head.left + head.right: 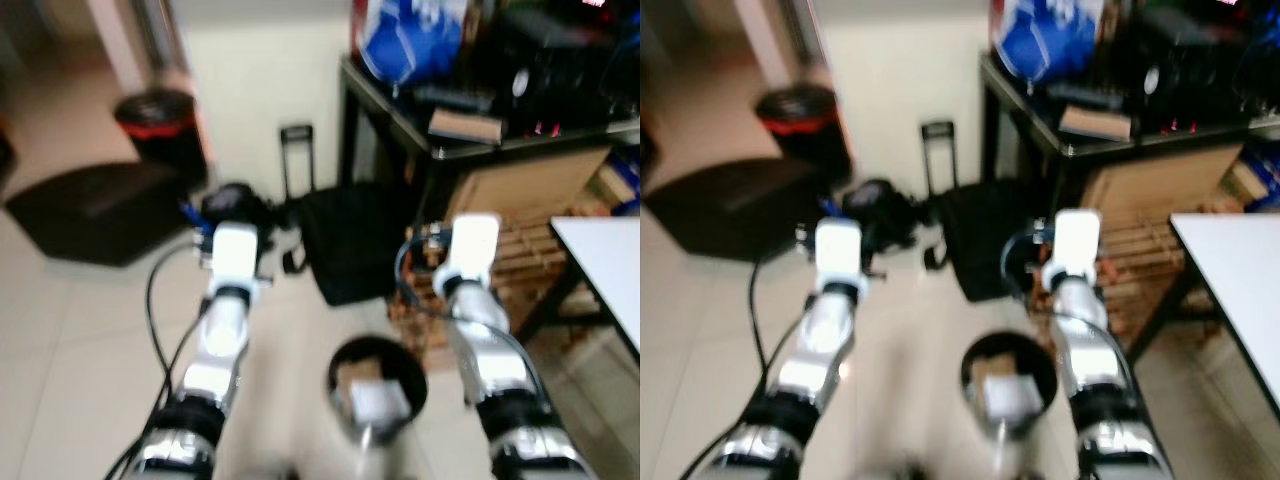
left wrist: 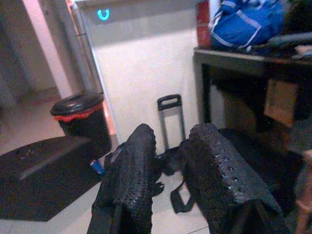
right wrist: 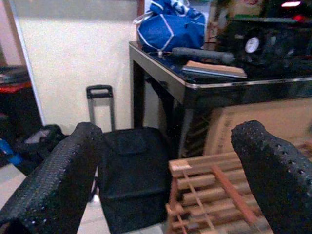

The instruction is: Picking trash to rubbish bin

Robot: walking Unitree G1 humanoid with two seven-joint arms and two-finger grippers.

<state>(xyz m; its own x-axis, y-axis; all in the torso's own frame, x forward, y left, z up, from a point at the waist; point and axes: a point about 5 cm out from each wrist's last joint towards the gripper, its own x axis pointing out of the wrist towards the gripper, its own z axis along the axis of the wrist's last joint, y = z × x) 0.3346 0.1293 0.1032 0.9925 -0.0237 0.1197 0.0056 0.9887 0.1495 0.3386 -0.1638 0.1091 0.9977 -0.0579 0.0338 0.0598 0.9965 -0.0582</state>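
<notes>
The robot is standing on a pale tiled floor (image 1: pixel 70 340) facing a cream wall (image 1: pixel 250 90). A black rubbish bin (image 1: pixel 160 125) with a red liner edge is sitting near the wall to the left, beside a bulky dark object (image 1: pixel 90 210). A black bag (image 1: pixel 350 240) with a trolley handle is resting by a dark table (image 1: pixel 480 135) carrying a blue bag (image 1: pixel 410 35). A small dark bin (image 1: pixel 378 385) holding pale trash (image 1: pixel 375 395) is sitting on the floor between the arms.

Both arms are reaching forward at mid height. The left gripper (image 2: pixel 168 170) is showing a narrow gap between its fingers, nothing held. The right gripper (image 3: pixel 170 165) is spread wide, empty.

The right wrist view is showing a wooden slatted crate (image 3: pixel 214 195) under the table.
</notes>
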